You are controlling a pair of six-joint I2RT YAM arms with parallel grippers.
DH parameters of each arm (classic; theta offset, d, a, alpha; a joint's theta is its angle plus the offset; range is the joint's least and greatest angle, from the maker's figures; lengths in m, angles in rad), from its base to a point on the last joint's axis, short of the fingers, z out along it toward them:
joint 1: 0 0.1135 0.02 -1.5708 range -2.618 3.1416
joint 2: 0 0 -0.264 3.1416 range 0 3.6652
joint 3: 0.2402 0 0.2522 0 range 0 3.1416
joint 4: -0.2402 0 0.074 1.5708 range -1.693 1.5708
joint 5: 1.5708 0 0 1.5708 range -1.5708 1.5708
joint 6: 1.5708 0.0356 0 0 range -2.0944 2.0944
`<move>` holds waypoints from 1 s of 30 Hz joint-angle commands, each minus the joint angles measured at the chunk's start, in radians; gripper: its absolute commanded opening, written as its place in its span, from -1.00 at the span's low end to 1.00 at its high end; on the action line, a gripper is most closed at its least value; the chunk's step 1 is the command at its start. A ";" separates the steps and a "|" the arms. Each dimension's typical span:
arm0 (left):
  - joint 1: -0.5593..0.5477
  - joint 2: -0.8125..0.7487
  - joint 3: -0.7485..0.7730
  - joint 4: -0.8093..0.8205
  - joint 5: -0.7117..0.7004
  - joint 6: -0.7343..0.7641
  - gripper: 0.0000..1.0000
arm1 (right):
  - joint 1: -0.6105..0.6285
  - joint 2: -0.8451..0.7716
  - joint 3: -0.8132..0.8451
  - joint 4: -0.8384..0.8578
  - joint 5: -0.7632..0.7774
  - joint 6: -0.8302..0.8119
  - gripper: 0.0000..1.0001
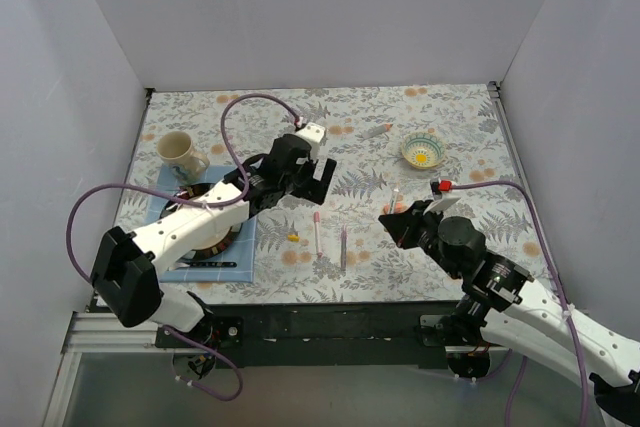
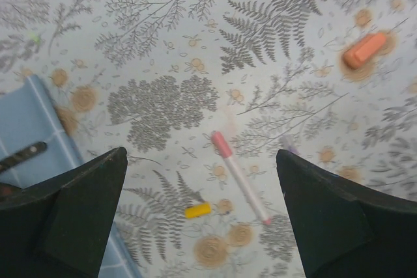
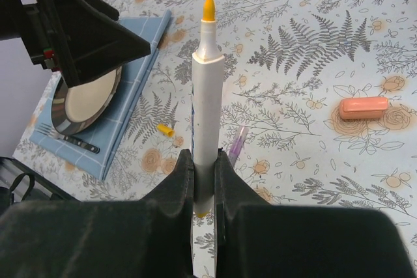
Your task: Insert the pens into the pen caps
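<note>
Right wrist: right end effector clamps pen | left end effector wide

pale pen upright, yellow cap lying flat

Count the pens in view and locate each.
3. A yellow-tipped pen stands clamped in the right gripper; a pink pen and a purple pen lie side by side on the table. Others may be hidden.

Fern-print table: mug and blue mat left, bowl and grey stick at back. Yellow cap, pink pen and purple pen front-centre, orange eraser further right.
</note>
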 commanded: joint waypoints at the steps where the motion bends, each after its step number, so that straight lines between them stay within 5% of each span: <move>1: 0.033 -0.138 0.019 -0.040 0.061 -0.490 0.96 | 0.001 -0.044 0.009 0.011 0.020 0.009 -0.97; 4: 0.073 -0.202 -0.019 -0.040 0.092 -0.673 0.96 | 0.001 -0.069 -0.001 0.014 0.026 0.015 -0.97; 9: 0.084 -0.279 -0.066 -0.201 -0.055 -1.220 0.96 | -0.001 -0.082 -0.002 0.002 0.023 0.027 -0.97; 11: 0.084 -0.285 -0.093 -0.306 -0.051 -1.418 0.55 | 0.002 -0.087 -0.010 0.007 0.021 0.033 -0.97; 15: 0.084 -0.158 -0.009 -0.524 0.057 -1.723 0.28 | 0.001 -0.087 -0.021 0.020 0.011 0.040 -0.97; 20: 0.082 0.031 0.099 -0.666 0.104 -1.801 0.09 | 0.001 -0.083 -0.021 0.020 0.001 0.043 -0.97; 30: 0.096 0.043 -0.063 -0.515 0.135 -1.968 0.08 | 0.001 -0.102 -0.031 0.010 0.009 0.044 -0.97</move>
